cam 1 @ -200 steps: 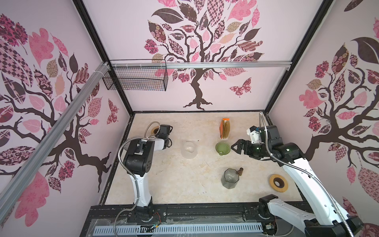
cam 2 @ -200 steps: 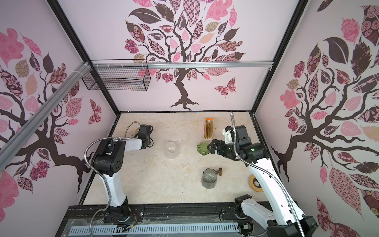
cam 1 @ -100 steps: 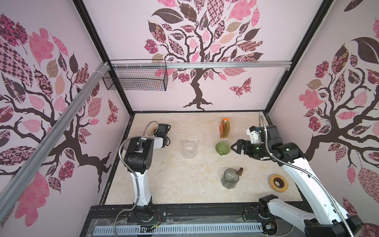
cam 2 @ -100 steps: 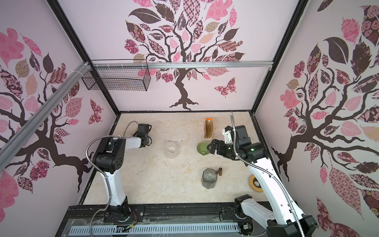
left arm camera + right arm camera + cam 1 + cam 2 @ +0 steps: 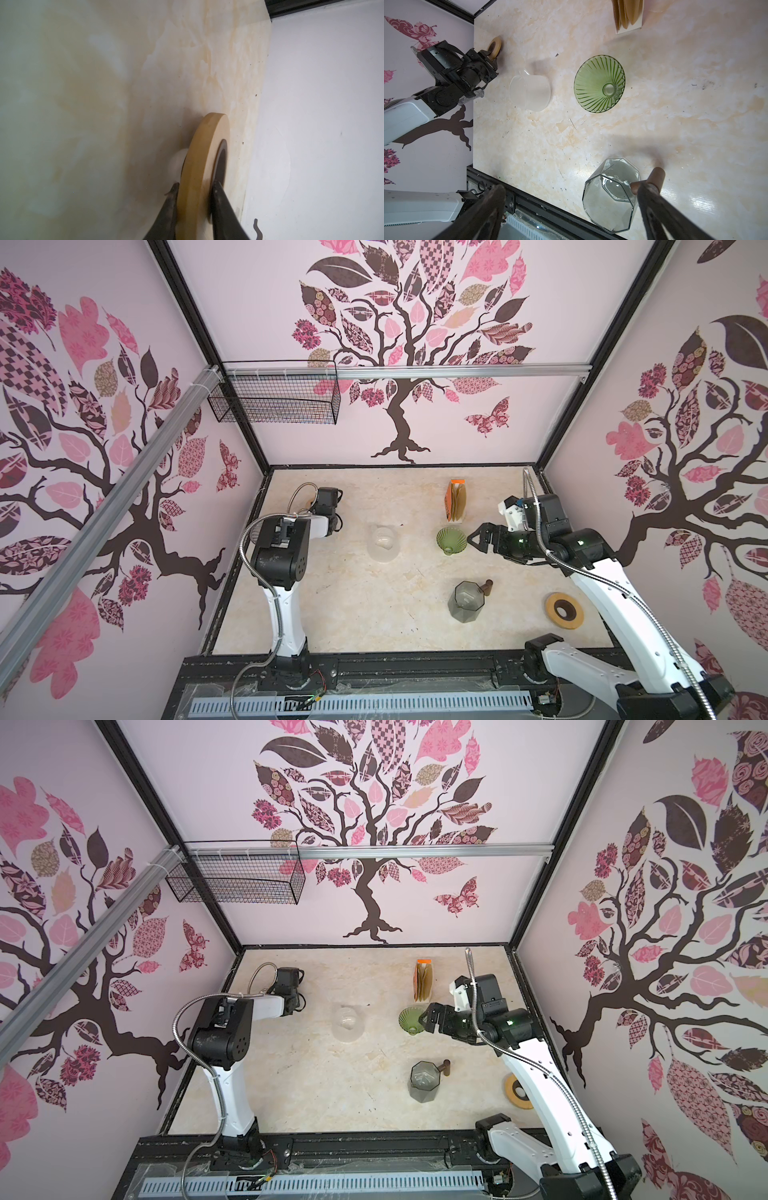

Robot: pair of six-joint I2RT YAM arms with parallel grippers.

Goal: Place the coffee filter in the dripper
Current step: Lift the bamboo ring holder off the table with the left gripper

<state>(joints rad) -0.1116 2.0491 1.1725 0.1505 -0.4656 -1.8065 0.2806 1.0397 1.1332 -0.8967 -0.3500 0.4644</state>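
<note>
top view: coffee filters point(image 5: 459, 502) stand in orange holder point(image 5: 457, 482) near the back wall, just behind the green dripper point(image 5: 451, 540). right gripper point(image 5: 473, 537) beside the dripper, fingers apart, holding nothing. left wrist view: left gripper point(image 5: 194, 187) clamped across a wooden ring point(image 5: 204, 149) on edge by the wall. right wrist view: dripper mouth bare, no filter in it. advice: pinch one filter's top edge only, lower it point-first.
</note>
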